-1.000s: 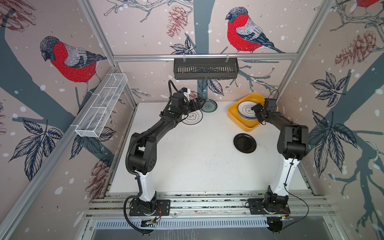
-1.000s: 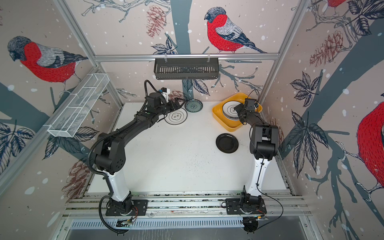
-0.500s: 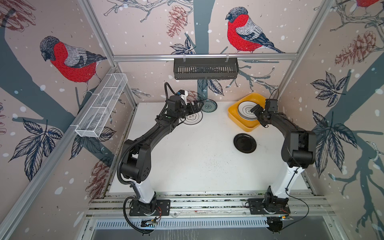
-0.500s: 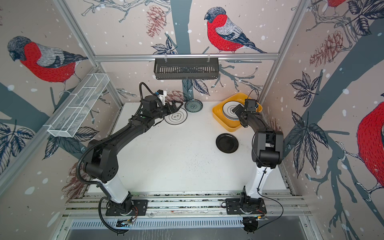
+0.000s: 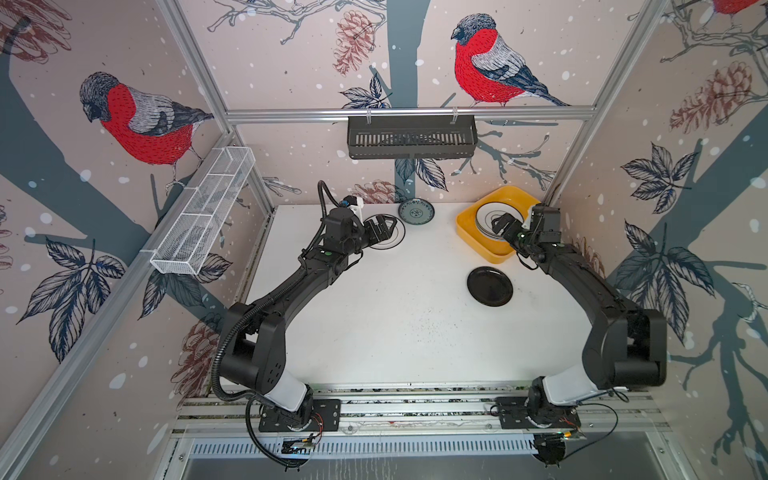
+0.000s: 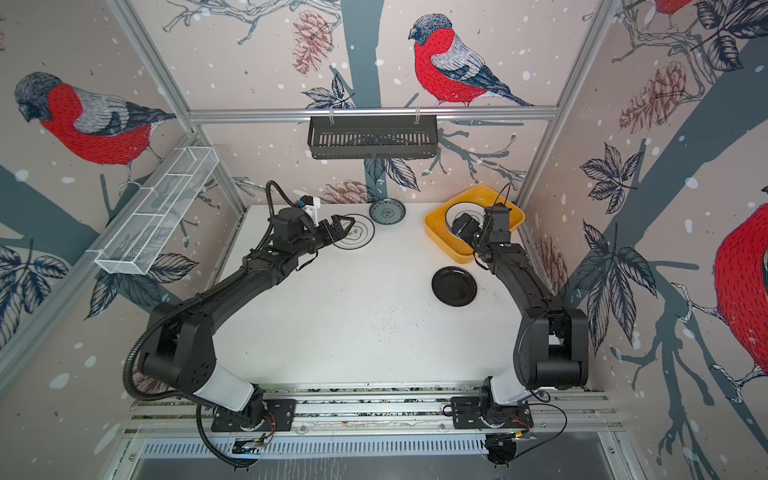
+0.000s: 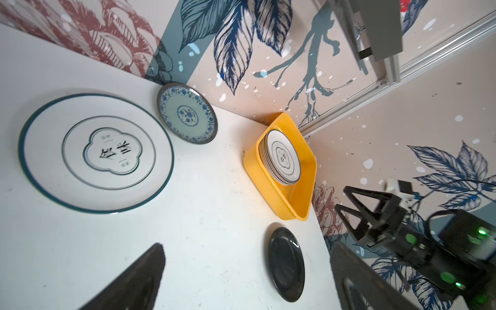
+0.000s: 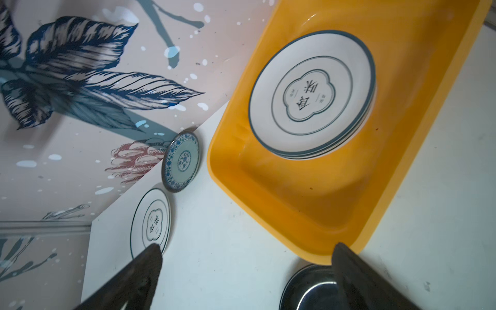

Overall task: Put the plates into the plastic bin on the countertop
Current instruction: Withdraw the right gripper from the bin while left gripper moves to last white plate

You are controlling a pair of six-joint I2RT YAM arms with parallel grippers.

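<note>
Compared with a second ago, both arms have folded back. In both top views each elbow now sits nearer the front rail, and the upper links stand more upright. Their working ends have hardly shifted. The left gripper (image 5: pixel 380 230) stays over the left part of the white plate (image 5: pixel 397 241), and the right gripper (image 5: pixel 503 222) stays over the near side of the yellow bin (image 5: pixel 478 246). No plate has moved.

In the left wrist view the left gripper's two fingers (image 7: pixel 139 271) are spread wide, with desk and the black plate between them. The white plate, thin dark rim and clover emblem facing up, lies ahead of the tips, and no contact with it shows.

In the right wrist view the right gripper is spread just as wide, and its fingers (image 8: pixel 134 276) frame the bin's near rim. It holds nothing and touches nothing that can be seen.

The stack of plates (image 8: pixel 312 91) sits inside the bin toward its far side. Several rims show, and the top plate is white with a thin dark rim and the same emblem.

Three plates lie flat on the desk outside the bin:
- The white plate is at the back left.
- The teal plate (image 5: pixel 416 211) is just beside it, against the back wall.
- The black plate (image 5: pixel 489 286) is near the bin's front edge.
</note>
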